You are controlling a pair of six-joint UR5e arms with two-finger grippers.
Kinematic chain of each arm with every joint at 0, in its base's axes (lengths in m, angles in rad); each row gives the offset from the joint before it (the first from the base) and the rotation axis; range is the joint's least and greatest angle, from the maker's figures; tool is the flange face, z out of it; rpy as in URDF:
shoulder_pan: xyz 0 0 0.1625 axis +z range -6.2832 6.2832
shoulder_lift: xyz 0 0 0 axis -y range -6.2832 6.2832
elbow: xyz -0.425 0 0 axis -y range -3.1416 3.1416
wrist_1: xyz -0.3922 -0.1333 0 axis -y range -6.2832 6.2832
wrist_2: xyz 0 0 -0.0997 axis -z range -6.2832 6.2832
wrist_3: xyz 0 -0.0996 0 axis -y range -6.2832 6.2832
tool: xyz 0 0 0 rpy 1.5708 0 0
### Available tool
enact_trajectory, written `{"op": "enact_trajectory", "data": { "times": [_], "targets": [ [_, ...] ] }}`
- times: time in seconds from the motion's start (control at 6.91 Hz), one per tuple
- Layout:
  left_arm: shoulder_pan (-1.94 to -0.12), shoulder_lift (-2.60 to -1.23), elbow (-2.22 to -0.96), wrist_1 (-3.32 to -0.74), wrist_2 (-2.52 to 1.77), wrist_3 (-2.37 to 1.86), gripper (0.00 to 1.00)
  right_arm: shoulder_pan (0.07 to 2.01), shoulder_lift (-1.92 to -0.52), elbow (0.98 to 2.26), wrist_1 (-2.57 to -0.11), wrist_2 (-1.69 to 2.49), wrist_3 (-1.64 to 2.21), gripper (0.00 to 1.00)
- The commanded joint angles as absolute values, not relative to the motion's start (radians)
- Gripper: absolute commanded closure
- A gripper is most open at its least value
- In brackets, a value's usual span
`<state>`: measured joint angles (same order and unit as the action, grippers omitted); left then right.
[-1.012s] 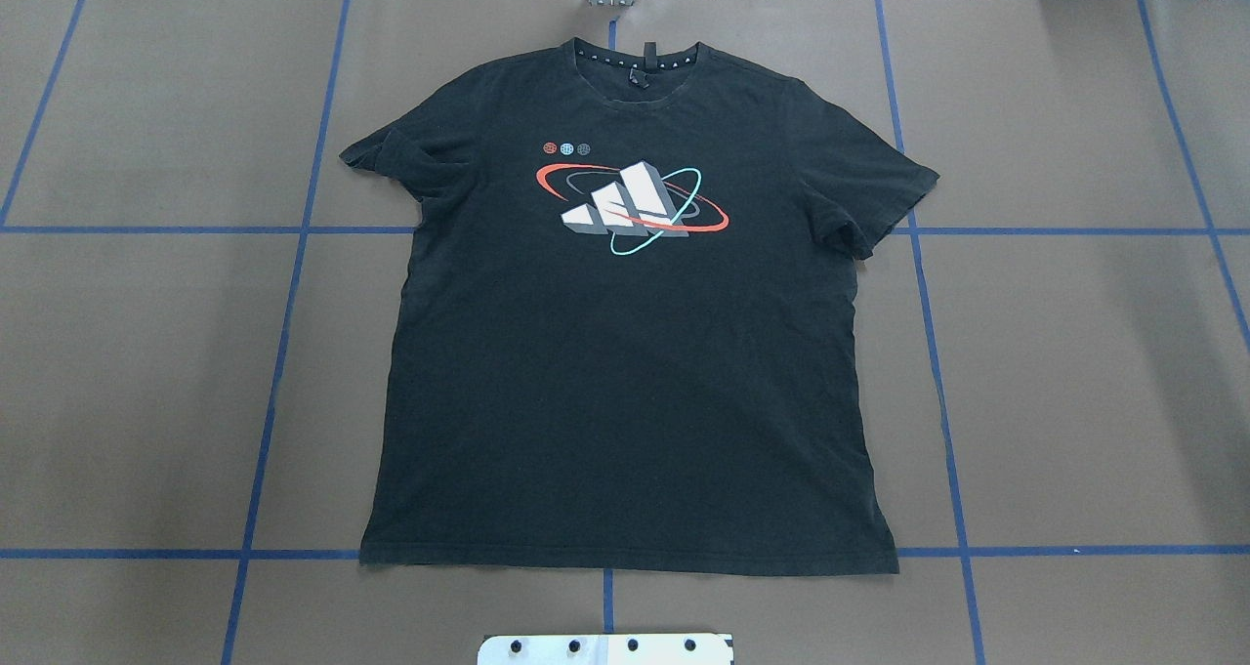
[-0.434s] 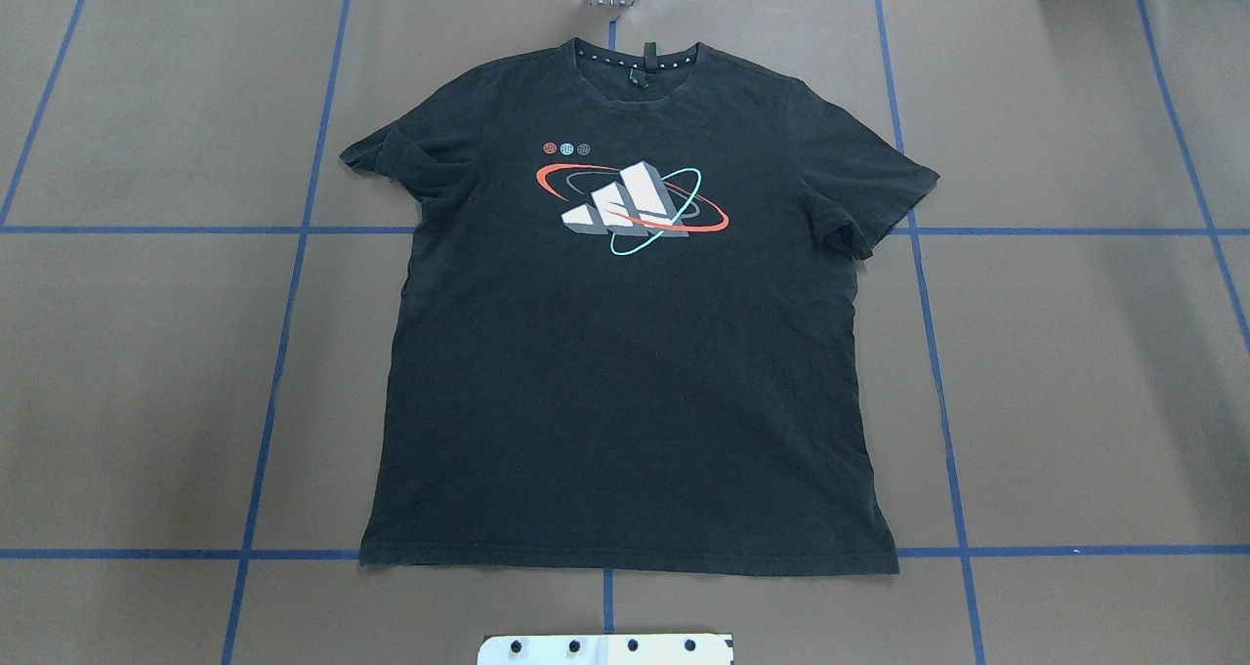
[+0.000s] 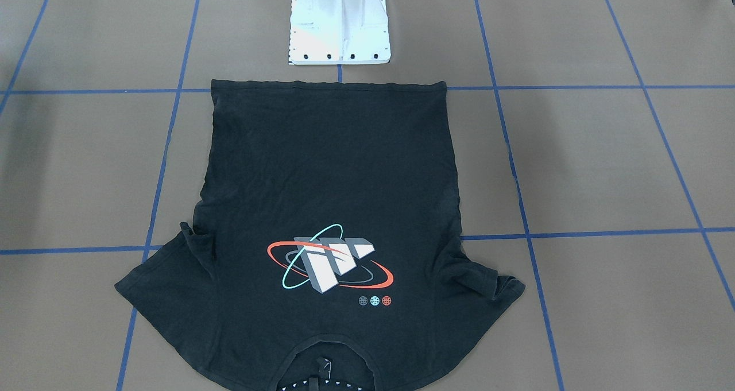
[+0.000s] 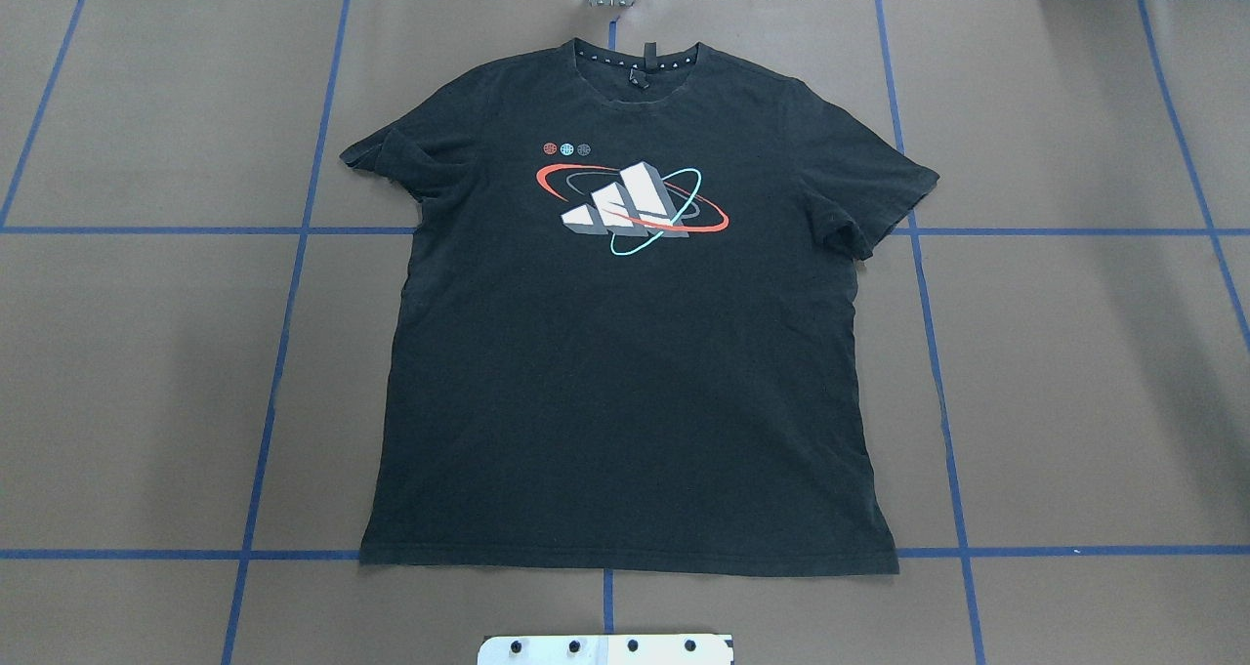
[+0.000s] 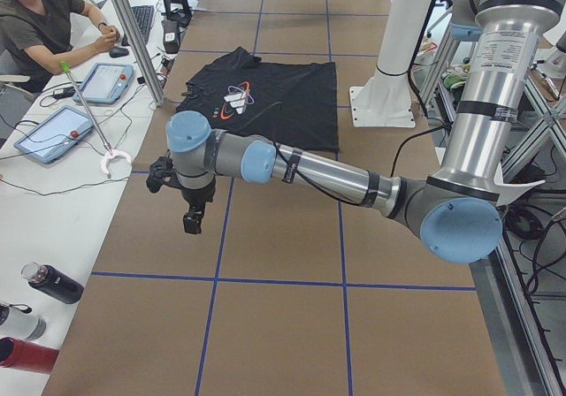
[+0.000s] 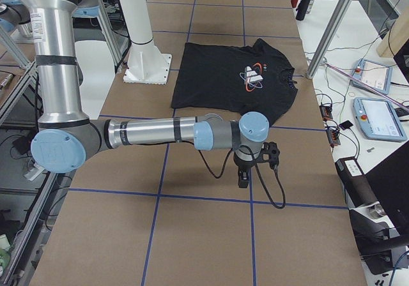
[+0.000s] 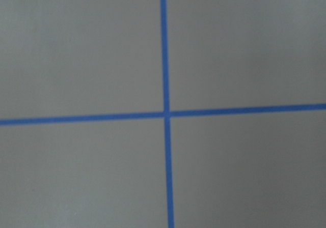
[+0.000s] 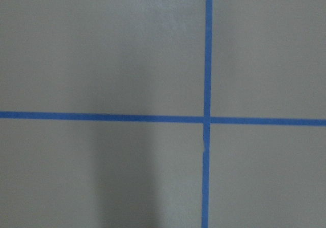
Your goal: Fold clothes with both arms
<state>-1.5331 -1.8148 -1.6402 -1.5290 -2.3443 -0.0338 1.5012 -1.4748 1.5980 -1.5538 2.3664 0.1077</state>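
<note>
Black short-sleeved cotton T-shirt (image 4: pixel 625 353) flat, logo up, mid-table, hem by white pedestal base (image 3: pixel 339 29); brown paper-covered table (image 4: pixel 1074 372) gridded with blue tape (image 4: pixel 283 333); left gripper (image 5: pixel 193 222) and right gripper (image 6: pixel 243 179) hover over bare table at opposite ends, well apart from shirt; claw opening: can't tell for either; seated person (image 5: pixel 40 25) at side desk.

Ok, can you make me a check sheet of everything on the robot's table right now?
Surface: brown table cover with blue tape lines, flat.
Job's things: black T-shirt spread flat, logo up, collar away from the robot, not yet folded.
Clutter: nothing seen.
Grippers: left gripper and right gripper hang over bare table beside the shirt, touching nothing; open or shut cannot be told.
Cables: black cables trail from each wrist.
Surroundings: white pedestal, person at a side bench, tablets, bottles.
</note>
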Motion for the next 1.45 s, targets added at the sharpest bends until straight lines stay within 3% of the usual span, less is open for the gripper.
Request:
{"op": "enact_trajectory", "data": {
  "times": [0.0, 0.43, 1.01, 1.3],
  "targets": [
    [-1.47, -1.858, -1.635, -1.682, -2.347, -0.032, 0.0, 1.43, -1.378, 1.498, -1.374, 2.362, 0.208, 0.0],
    [-1.39, -1.884, -1.563, -1.877, -2.361, -0.13, 0.0, 1.269, -1.26, 1.216, -0.874, 2.254, 0.425, 0.0],
    [-1.281, -1.974, -1.338, -2.352, -2.352, -0.609, 0.0, 1.061, -1.106, 1.213, -0.783, 2.102, 0.756, 0.0],
    [-1.258, -1.973, -1.33, -2.472, -2.347, -0.766, 0.0, 0.985, -1.111, 1.186, -0.698, 2.031, 0.788, 0.0]
  ]
}}
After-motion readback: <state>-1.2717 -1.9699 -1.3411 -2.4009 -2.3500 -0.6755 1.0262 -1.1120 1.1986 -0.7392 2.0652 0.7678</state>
